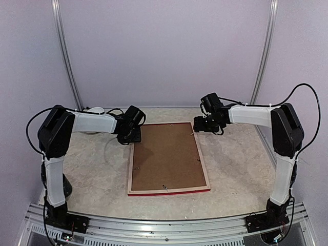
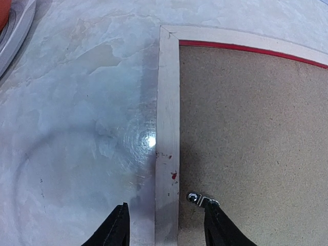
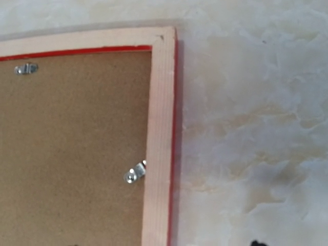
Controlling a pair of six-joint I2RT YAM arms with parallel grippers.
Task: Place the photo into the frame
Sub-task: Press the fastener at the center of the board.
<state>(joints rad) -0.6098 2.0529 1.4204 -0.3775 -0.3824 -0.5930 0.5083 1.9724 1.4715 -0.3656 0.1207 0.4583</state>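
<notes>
Pale marbled counter [image 1: 230,174] is walled at the back and both sides, and the frame [image 1: 169,191] lies face down at its middle, pale wood up and a red lip along the near rail. Its long sides run from the near edge toward the far edge. A brown board [image 1: 166,156] fills its opening. The photo shows in no view, and I cannot tell whether it sits under that board. The left gripper [image 2: 166,224] hangs low over the frame's far-left corner, fingers parted partway astride the left rail and gripping nothing. A clip [image 2: 201,199] lies just beside its inner finger. The right gripper [image 1: 205,125] hovers by the frame's far-right corner; only a sliver of it shows in its wrist view, but its fingers are part open. Another clip [image 3: 134,174] sits against the right rail there. The step in hand is probably working these clips. Doing that well means pushing each one sideways with a single fingertip, flat and lightly, while the other arm pins a rail so the frame does not skate. Bare counter lies open on both sides of the frame and toward the near edge. Toward the far-left corner a round white thing [image 1: 94,110] and a cable narrow the left arm's room.
</notes>
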